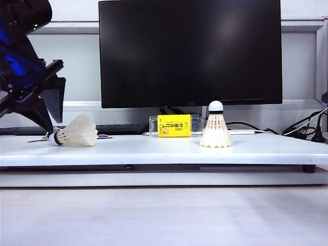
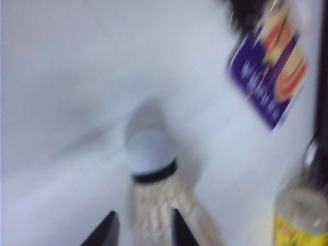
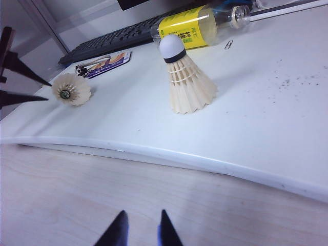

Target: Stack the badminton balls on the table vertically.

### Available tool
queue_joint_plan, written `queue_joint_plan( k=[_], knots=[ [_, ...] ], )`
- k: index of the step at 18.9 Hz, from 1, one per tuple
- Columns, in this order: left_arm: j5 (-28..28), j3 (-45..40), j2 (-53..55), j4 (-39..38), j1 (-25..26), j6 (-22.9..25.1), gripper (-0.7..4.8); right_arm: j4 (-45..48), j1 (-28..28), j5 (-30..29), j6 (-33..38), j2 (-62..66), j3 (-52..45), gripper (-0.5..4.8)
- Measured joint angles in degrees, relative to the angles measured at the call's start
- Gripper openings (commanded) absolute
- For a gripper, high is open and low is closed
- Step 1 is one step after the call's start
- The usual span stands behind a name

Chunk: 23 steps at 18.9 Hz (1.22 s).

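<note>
Left pincer (image 2: 142,228) hovers near the tipped shuttlecock (image 1: 78,131) (on the table (image 1: 154,151)); right pincer (image 3: 140,228) hangs released.

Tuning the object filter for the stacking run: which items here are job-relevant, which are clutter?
Job: lying shuttlecock beyond left gripper fingertips; upright shuttlecock; table.
Clutter: monitor, yellow-labelled bottle, keyboard, purple card. Right gripper hovers idle, off the table.
</note>
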Motion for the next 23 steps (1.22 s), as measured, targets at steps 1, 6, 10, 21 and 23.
queue_joint_plan(
  k=[1, 6, 10, 21, 23],
  knots=[
    [-0.66, 0.02, 0.0, 0.22, 0.04, -1.03, 1.44, 0.0, 0.0, 0.0, 0.0, 0.0, 0.0, 0.84],
    [-1.14, 0.09, 1.44, 0.44, 1.09, -3.67, 1.44, -0.02, 0.0, 0.02, 0.0, 0.0, 0.0, 0.84],
    [-0.02, 0.09, 3.13, 3.87, 1.09, -3.8, 1.44, 0.0, 0.0, 0.46, 0.0, 0.0, 0.0, 0.84],
    [4.26, 0.09, 4.02, 5.18, 5.62, -2.38, 1.44, -0.02, 0.0, 0.94, -0.02, 0.0, 0.0, 0.84],
    [4.96, 0.09, 4.02, 5.27, 5.62, -2.16, 1.44, -0.02, 0.0, 1.42, 0.0, 0.0, 0.0, 0.84]
  ],
)
